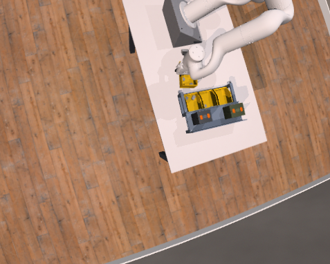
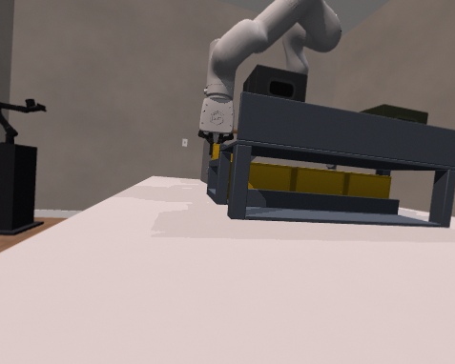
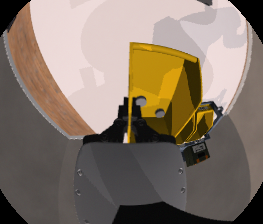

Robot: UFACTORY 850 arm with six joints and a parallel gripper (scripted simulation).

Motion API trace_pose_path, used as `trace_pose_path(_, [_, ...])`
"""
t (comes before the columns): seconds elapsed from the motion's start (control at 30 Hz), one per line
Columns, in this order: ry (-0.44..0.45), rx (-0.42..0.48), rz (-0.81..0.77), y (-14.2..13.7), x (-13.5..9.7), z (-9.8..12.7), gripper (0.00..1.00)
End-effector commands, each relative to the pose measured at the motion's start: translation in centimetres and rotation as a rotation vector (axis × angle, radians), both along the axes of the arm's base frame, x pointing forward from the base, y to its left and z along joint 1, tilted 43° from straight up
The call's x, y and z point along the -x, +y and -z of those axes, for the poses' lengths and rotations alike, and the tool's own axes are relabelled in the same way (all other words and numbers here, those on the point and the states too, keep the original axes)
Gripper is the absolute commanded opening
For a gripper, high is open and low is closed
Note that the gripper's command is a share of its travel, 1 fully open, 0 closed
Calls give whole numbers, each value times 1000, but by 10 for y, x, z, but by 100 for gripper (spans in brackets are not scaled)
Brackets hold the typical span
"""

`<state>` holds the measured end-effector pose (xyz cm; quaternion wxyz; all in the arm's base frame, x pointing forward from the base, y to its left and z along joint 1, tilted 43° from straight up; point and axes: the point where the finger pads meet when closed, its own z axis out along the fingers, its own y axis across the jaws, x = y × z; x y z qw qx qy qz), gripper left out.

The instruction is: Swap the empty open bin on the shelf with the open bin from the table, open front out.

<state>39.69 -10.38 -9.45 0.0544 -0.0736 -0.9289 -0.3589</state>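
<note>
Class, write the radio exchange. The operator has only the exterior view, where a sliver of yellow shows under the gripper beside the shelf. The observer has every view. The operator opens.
Operator: What is that yellow sliver under the gripper?
Observer: In the wrist view it is a yellow bin, and the gripper is shut on one of its walls.
Operator: Is that bin inside the shelf?
Observer: No. From the top view it lies outside the shelf, on the arm's side, near the end of the row of bins.
</note>
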Motion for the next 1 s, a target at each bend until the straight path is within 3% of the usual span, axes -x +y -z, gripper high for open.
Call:
trace_pose_path(0.0, [-1, 1, 0, -9, -1, -9, 0])
trace_pose_path(0.97, [-1, 1, 0, -20, -2, -21, 0])
